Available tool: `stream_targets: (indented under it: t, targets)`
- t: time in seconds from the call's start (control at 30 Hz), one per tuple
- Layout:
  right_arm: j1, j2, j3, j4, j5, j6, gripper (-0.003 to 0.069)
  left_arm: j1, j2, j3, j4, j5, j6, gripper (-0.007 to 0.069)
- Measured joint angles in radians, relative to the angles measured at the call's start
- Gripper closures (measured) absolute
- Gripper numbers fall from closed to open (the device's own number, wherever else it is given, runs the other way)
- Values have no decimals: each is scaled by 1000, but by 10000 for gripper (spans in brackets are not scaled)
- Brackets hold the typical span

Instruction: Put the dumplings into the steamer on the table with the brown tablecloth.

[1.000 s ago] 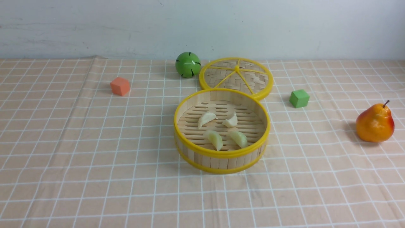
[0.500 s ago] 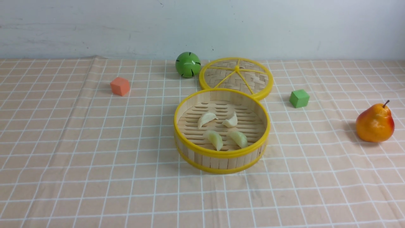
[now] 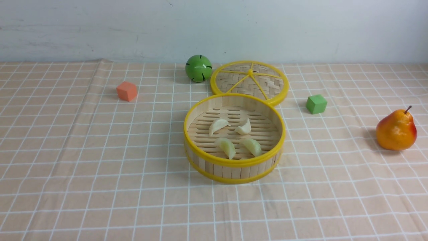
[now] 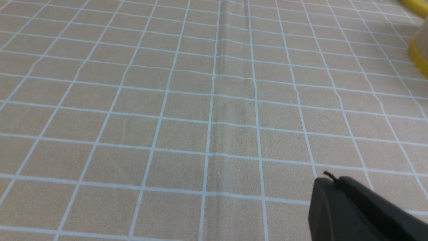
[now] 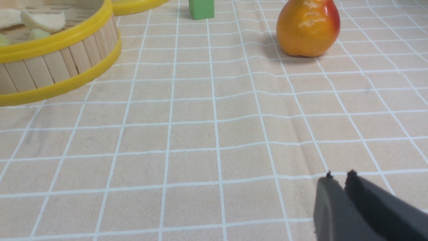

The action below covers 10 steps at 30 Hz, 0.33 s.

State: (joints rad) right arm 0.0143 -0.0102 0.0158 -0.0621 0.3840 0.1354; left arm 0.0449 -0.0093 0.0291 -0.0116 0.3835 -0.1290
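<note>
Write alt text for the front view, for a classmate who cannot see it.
A round bamboo steamer on a brown gridded tablecloth holds four dumplings. Behind it lie a woven lid and green ball; an orange cube sits left, a green cube and pear right.

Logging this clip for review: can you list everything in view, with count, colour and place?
dumplings: four, two cream-white and two pale green, on the steamer's slatted floor
steamer: one, bamboo with yellow rims, centre of the table
woven lid: one, bamboo with yellow spokes, flat, just behind the steamer
ball: one, green, left of the lid
orange cube: one, far left
green cube: one, right of the lid
pear: one, orange-red, far right
tablecloth: one, peach-brown with white grid, covering the table
left gripper: black, shut, empty, over bare cloth
right gripper: black, jaws slightly apart, empty
</note>
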Motion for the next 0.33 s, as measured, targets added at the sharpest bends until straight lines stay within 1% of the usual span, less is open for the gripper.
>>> stream_targets:
  t: [0.33]
  targets:
    - [0, 0, 0, 0, 0, 0, 577, 0, 0, 0, 0, 0, 0, 636]
